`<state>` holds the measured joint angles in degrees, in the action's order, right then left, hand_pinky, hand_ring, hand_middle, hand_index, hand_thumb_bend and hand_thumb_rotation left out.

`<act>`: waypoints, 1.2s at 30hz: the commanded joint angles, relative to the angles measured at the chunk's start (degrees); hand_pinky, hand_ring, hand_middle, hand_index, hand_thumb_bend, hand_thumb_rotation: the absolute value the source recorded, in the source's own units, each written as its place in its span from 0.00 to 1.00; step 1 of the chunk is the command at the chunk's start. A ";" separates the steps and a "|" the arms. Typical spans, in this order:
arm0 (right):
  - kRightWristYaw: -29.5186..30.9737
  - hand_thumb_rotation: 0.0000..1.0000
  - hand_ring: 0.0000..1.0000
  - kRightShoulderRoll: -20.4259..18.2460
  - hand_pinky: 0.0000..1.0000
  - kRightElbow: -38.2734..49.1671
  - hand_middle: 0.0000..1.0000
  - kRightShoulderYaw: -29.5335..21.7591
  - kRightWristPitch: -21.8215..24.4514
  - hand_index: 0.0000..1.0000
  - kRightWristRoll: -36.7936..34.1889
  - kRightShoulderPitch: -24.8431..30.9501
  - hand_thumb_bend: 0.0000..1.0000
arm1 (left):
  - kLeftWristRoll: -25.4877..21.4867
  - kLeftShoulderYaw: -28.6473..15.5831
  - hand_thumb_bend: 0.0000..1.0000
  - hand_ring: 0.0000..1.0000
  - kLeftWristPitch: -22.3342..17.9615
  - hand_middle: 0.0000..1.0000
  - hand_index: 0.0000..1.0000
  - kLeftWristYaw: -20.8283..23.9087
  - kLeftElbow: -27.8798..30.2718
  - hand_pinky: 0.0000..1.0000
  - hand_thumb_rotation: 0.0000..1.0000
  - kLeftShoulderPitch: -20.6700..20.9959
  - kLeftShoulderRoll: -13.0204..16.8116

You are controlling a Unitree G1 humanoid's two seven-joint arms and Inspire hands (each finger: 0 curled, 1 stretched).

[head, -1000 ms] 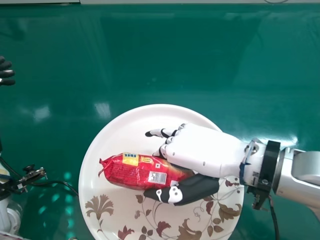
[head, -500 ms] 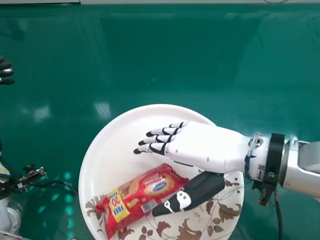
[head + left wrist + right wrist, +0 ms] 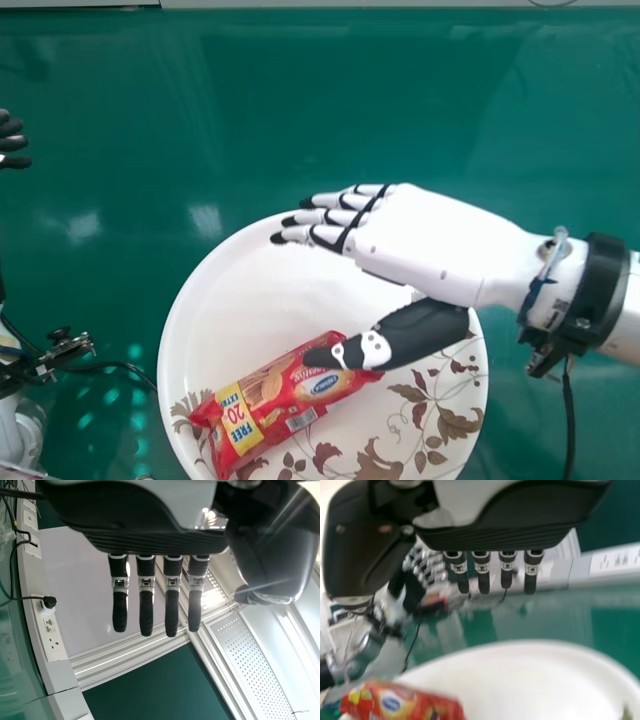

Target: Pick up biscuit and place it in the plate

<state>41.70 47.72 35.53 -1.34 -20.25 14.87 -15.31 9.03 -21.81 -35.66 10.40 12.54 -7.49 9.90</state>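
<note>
The red biscuit packet [image 3: 285,400] lies on the lower left part of the white floral plate [image 3: 300,280]. My right hand [image 3: 430,245] is over the plate's right side, its fingers straight, the thumb over the packet's upper right end. In the right wrist view the right hand [image 3: 481,572] has extended fingers, with the packet [image 3: 402,702] on the plate [image 3: 530,680] apart from them. My left hand [image 3: 12,140] is at the head view's left edge, away from the plate; in the left wrist view the left hand [image 3: 146,595] has straight fingers.
A green table [image 3: 330,110] surrounds the plate. At the left are a small black device [image 3: 62,352] and a dark cable near the plate's rim. Another cable [image 3: 570,420] hangs from the right wrist. White wall sockets [image 3: 52,635] stand beyond the left hand.
My right hand has uncurled from the packet and moved up and rightward. The packet has turned on the plate, its left end now lower. The left hand has barely moved.
</note>
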 commanded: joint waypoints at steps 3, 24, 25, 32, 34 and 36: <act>-2.73 0.67 0.95 -0.52 0.83 1.46 0.98 -4.42 0.68 0.98 -0.19 0.06 0.88 | 0.23 -0.62 0.43 0.62 -1.51 0.66 0.68 0.27 -1.20 0.52 0.65 -0.50 0.27; -23.66 0.38 0.70 -15.16 0.54 -2.53 0.77 -13.29 12.94 0.75 8.55 4.17 0.54 | 2.35 -0.10 0.37 0.64 -1.89 0.66 0.68 0.98 -0.05 0.56 0.65 -2.22 -1.37; -24.40 0.36 0.70 -15.78 0.53 -3.16 0.77 -13.25 13.08 0.75 8.29 4.30 0.53 | 2.37 0.05 0.37 0.64 -1.75 0.66 0.68 0.90 0.30 0.57 0.64 -2.44 -1.56; -28.09 0.38 0.69 -18.99 0.53 -3.78 0.76 -13.15 17.15 0.75 9.77 6.32 0.49 | 2.46 0.83 0.40 0.67 0.33 0.68 0.69 0.52 3.13 0.60 0.65 -4.19 -3.28; -29.30 0.38 0.70 -20.11 0.55 -3.69 0.76 -13.14 18.63 0.74 10.44 6.87 0.50 | 2.77 1.15 0.41 0.67 0.48 0.68 0.69 0.54 3.41 0.60 0.65 -4.36 -3.68; -30.94 0.36 0.70 -21.28 0.54 -3.87 0.75 -13.13 19.45 0.72 11.15 7.33 0.50 | 2.91 1.70 0.43 0.68 0.53 0.68 0.69 0.21 3.46 0.60 0.67 -4.46 -3.76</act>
<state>12.39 27.44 31.77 -14.14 -1.35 25.70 -9.36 11.45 -20.89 -35.24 10.72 15.41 -10.78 6.55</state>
